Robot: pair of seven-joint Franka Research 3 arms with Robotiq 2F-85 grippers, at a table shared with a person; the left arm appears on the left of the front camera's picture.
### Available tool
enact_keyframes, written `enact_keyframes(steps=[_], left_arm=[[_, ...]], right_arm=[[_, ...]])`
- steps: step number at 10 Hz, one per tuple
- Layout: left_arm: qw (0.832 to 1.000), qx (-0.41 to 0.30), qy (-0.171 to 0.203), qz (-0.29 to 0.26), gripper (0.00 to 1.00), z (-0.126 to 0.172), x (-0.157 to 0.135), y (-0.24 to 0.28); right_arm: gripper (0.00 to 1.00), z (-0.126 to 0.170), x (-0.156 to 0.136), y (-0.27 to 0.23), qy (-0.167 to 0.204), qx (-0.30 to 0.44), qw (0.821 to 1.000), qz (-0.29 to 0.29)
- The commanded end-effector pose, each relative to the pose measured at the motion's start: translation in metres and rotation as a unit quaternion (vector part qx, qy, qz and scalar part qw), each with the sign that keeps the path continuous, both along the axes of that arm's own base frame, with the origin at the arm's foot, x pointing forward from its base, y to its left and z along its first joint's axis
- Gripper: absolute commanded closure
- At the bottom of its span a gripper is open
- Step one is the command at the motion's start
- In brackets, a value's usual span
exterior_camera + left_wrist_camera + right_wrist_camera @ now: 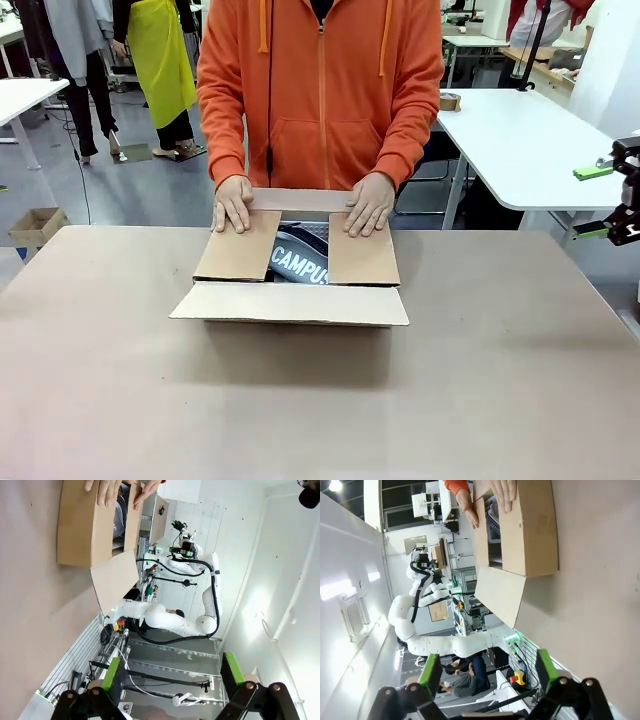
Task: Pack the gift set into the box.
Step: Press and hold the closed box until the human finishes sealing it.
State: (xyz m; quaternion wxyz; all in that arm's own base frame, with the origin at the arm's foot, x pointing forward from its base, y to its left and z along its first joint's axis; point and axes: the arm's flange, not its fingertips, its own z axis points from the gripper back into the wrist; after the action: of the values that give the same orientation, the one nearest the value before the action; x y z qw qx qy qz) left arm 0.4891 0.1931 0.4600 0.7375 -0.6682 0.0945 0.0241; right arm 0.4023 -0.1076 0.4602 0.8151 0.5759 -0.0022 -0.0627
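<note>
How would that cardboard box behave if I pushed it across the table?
The box would probably slide, not tip: it sits low and wide on the smooth table. Its near flap sticks outward unsupported, so pushing there would likely just bend it. It is probably light: corrugated card with a soft-looking grey pouch inside, though most contents are hidden.

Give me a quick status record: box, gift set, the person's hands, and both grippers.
box: mid-table, side flaps folded in, near flap open toward the robot
gift set: grey pouch lettered CAMPUS shows in the gap between the side flaps; rest hidden
person: hand on one side flap, other hand on the other
left gripper: open, nothing between the fingers
right gripper: open, nothing held, far right, away from the box
</note>
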Motion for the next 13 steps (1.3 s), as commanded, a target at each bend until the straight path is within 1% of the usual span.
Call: enact_keyframes(steps=[1,13], left_arm=[[1.000,-0.002,0.003,-0.005,0.00,0.0011,-0.0022,0.0003],[1.000,-0.002,0.003,-0.005,0.00,0.0011,-0.0022,0.0003]], right_arm=[[0.00,0.0014,-0.0010,-0.0026,-0.004,-0.001,1.000,0.009],[0.00,0.0014,-0.0010,-0.0026,-0.004,-0.001,1.000,0.009]])
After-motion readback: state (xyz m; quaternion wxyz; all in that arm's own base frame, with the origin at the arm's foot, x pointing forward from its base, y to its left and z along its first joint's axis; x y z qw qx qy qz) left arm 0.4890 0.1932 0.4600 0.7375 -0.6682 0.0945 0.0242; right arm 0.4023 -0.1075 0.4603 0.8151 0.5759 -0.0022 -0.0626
